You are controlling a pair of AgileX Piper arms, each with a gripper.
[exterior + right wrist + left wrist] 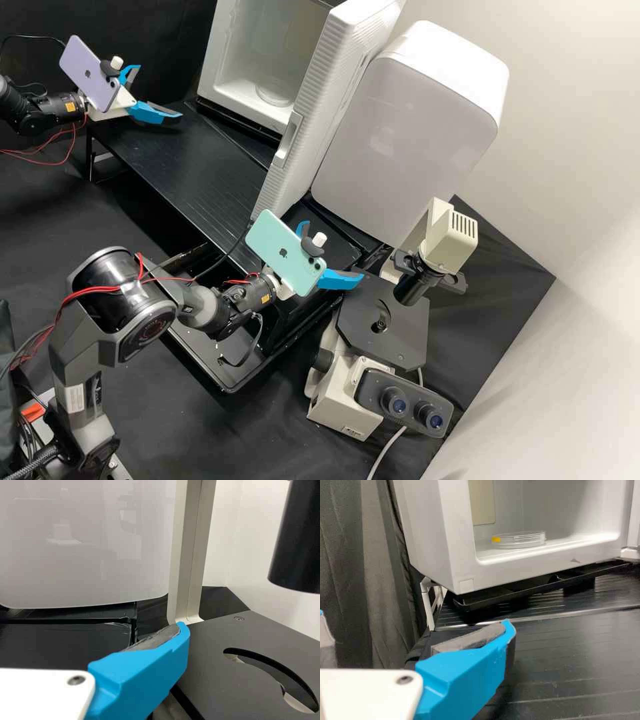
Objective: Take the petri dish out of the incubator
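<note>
We see dish (518, 539) flat on incubator (440, 540) floor, axis vertical, door (320, 100) open. Left gripper (172, 116), right gripper (356, 275): can't tell opening.

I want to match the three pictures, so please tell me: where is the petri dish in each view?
High view: petri dish on the open incubator's floor, top middle.
Left wrist view: the dish lies inside the chamber.
Right wrist view: hidden behind the incubator door, its white face.
Shared landmark: the white incubator.
</note>
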